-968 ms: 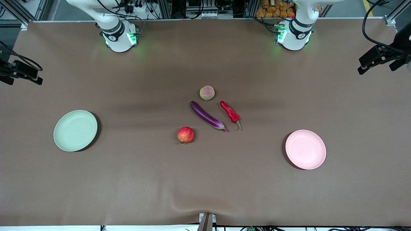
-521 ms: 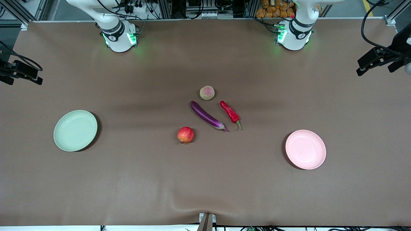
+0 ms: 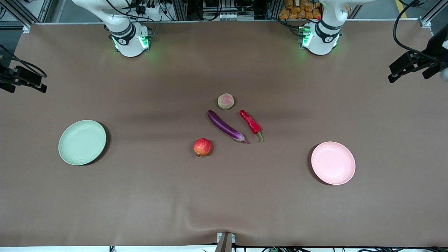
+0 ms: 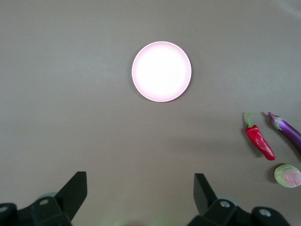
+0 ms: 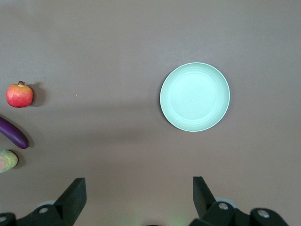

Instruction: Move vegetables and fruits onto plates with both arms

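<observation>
A purple eggplant (image 3: pixel 225 126), a red chili pepper (image 3: pixel 251 122), a yellow-green blushed fruit (image 3: pixel 225 101) and a red-orange fruit (image 3: pixel 202 146) lie close together mid-table. The pale green plate (image 3: pixel 82 142) lies toward the right arm's end, the pale pink plate (image 3: pixel 333 162) toward the left arm's end. Both plates are bare. My left gripper (image 4: pixel 139 188) is open and empty, high over the table's end by the pink plate (image 4: pixel 161 71); it also shows in the front view (image 3: pixel 407 71). My right gripper (image 5: pixel 139 190) is open and empty, high over the end by the green plate (image 5: pixel 194 96); it also shows in the front view (image 3: pixel 24 87).
The brown table cover (image 3: pixel 224 196) has a slight ripple at its edge nearest the front camera. The two arm bases (image 3: pixel 129 40) (image 3: pixel 320 36) stand along the edge farthest from it.
My left gripper has shifted slightly downward. The right arm, the vegetables, the fruits and the plates have not moved.
</observation>
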